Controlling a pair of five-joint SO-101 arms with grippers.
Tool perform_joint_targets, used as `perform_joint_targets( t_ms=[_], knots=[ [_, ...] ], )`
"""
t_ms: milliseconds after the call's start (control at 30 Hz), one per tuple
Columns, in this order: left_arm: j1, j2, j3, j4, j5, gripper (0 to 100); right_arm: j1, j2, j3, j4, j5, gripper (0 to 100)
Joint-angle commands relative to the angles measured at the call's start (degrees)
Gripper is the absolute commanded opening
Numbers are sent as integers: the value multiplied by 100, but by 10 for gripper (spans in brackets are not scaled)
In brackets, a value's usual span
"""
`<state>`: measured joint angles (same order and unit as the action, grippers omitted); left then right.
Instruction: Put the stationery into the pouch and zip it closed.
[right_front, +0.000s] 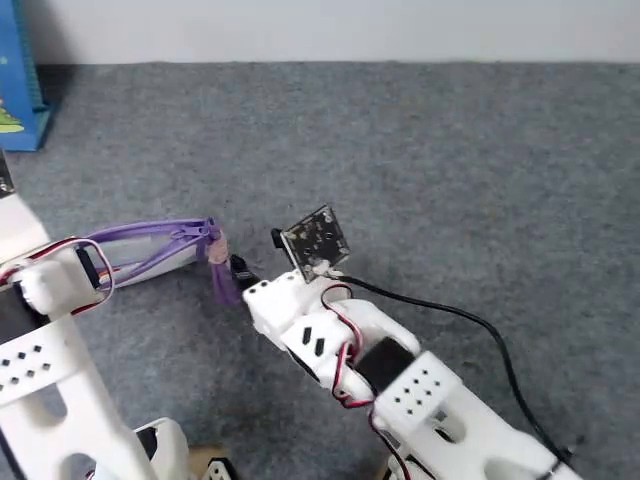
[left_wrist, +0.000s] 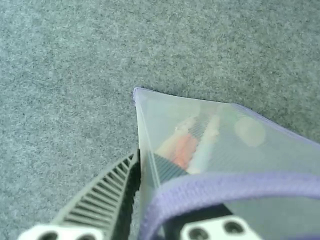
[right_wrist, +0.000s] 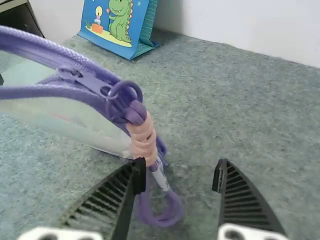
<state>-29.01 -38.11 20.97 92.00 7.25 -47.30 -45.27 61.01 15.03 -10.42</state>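
So, R gripper (right_wrist: 177, 187): jaws wide, nothing held; well above the mat, facing the pouch's end.
Pull cord (right_wrist: 146, 145): purple loop w/ pink wrap, hangs off the slider. It's inside the finger gap but off-centre, touching or just beside one finger.
Slider (right_wrist: 82, 79): sits at the pouch end nearest the R gripper. The tapes split apart beyond it, so the zip looks not yet shut.
Pouch (right_front: 150, 262): clear w/ purple trim, lies btwn the two arms, zip edge up.
L gripper (left_wrist: 150, 180): clamped on the pouch's far end, one finger each side of the wall.
Why held so: prob. an anchor, so a tug on the cord runs the slider and doesn't drag the pouch.
Stationery (left_wrist: 192, 142): orange & white pens, inside the pouch.
Mat (right_front: 450, 150): grey, under everything.
Gift bag (right_wrist: 117, 22): by the wall, well apart.
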Motion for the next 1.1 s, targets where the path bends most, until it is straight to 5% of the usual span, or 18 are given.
perform_joint_targets(
  t_ms=[0, 567, 767, 1067],
  knots=[
    [0, 62, 136, -141, -44, 12, -330, 321, -105, -453, -26, 216],
    [9, 62, 154, -141, -53, 12, -391, 1543, -1398, -602, 211, 214],
    [9, 62, 251, -237, -53, 12, -207, 1613, -1459, -602, 220, 7],
    [0, 62, 426, -448, -53, 12, 40, 725, -853, -576, 633, 7]
  ],
)
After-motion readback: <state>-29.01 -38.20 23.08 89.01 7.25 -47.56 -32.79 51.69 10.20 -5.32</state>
